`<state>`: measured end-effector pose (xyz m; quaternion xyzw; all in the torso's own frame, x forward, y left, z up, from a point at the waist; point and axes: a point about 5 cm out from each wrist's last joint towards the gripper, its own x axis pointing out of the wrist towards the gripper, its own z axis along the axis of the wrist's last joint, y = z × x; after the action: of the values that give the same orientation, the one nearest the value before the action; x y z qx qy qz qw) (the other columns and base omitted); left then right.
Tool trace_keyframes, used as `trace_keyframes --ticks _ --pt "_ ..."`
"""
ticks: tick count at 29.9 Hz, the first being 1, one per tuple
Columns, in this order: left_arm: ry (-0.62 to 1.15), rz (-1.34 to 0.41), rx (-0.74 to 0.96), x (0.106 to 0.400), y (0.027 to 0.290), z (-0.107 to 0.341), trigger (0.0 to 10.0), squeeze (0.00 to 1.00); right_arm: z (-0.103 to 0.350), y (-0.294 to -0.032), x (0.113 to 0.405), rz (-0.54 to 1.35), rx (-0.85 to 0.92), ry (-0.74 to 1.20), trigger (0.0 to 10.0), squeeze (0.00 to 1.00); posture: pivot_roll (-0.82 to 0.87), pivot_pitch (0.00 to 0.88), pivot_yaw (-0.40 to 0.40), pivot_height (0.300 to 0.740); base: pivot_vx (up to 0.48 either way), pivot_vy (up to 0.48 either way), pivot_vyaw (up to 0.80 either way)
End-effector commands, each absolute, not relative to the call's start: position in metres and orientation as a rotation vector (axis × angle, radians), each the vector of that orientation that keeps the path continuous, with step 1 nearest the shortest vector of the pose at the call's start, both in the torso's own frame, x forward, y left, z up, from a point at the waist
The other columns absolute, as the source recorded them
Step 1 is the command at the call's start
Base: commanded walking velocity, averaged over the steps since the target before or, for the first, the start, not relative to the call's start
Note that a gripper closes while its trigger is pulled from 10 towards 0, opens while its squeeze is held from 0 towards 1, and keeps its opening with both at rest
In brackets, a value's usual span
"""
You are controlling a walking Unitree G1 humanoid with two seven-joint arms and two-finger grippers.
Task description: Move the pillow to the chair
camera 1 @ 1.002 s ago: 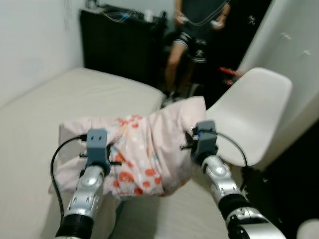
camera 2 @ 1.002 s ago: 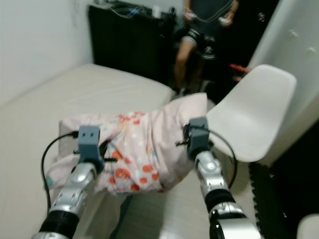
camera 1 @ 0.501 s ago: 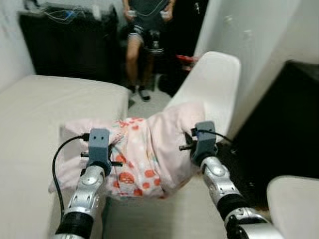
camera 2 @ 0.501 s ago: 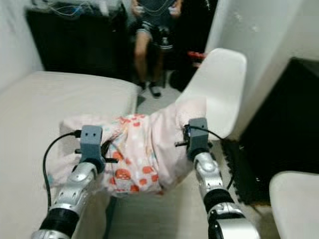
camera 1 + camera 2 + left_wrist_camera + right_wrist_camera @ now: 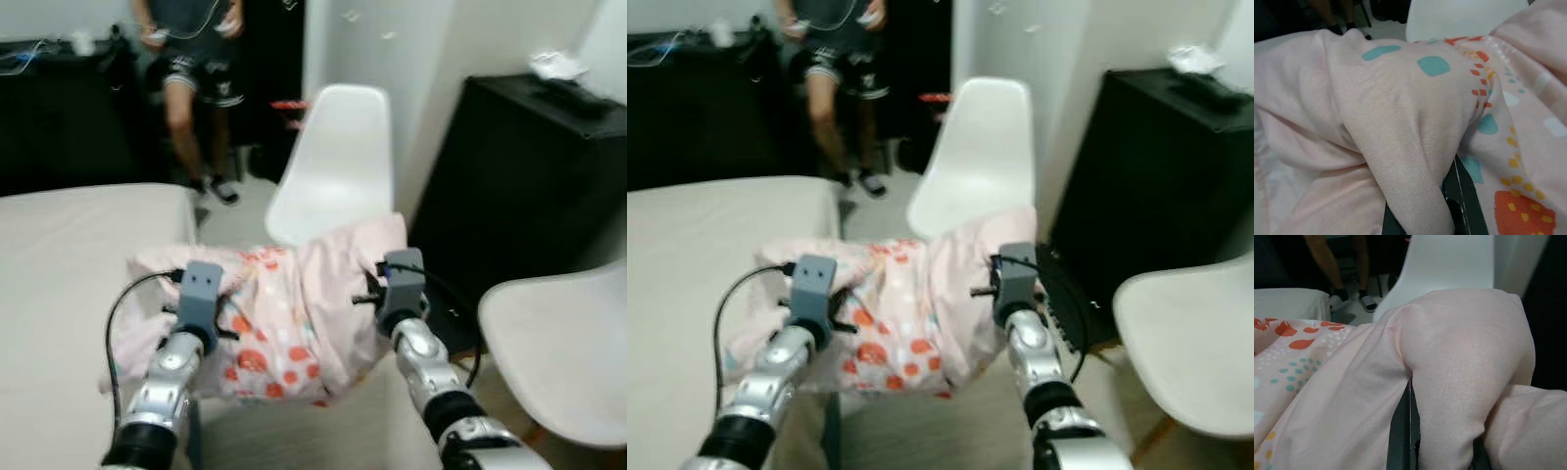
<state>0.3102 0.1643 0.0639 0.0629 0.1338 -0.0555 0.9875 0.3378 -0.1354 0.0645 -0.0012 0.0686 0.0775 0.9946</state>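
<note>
Pillow (image 5: 294, 308), pale pink with orange and teal spots, is held up in the air between both arms, above the gap between the bed (image 5: 69, 264) and the white chair (image 5: 338, 162). It sags in the middle and bunches at each end.

Left gripper (image 5: 1457, 196) is clamped on the pillow's left end; in the left wrist view the fabric folds over a black finger and hides most of it. Right gripper (image 5: 1405, 431) is clamped on the pillow's right end; in the right wrist view pink cloth bulges around a thin black finger edge.

White chair stands just beyond the pillow, its seat facing the robot, its back rising against a white wall (image 5: 431, 69). Pillow's far edge overlaps the front of the seat in the head views; whether they touch, cannot tell.

Black cabinet (image 5: 519, 166) stands to the right of the chair. Second white seat (image 5: 563, 348) sits at the lower right, near the right arm.

Person (image 5: 191, 59) in dark shorts stands in the background beyond the bed, holding controllers.
</note>
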Motion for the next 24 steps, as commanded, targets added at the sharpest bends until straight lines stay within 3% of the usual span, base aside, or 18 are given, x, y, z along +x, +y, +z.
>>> trace_keyframes --ticks 1,24 --pt "0.221 -0.157 0.153 0.3134 0.1546 0.073 10.0 0.0 0.0703 -0.1306 0.3397 0.172 0.01 0.101 10.0 0.0 0.04 0.0 0.019 0.734 0.0 0.0 -0.8" --pt "0.228 -0.186 0.18 0.3153 0.1518 0.0734 10.0 0.0 0.0676 -0.1317 0.3372 0.152 0.012 0.104 10.0 0.0 0.04 0.0 0.045 0.734 0.0 0.0 -0.8"
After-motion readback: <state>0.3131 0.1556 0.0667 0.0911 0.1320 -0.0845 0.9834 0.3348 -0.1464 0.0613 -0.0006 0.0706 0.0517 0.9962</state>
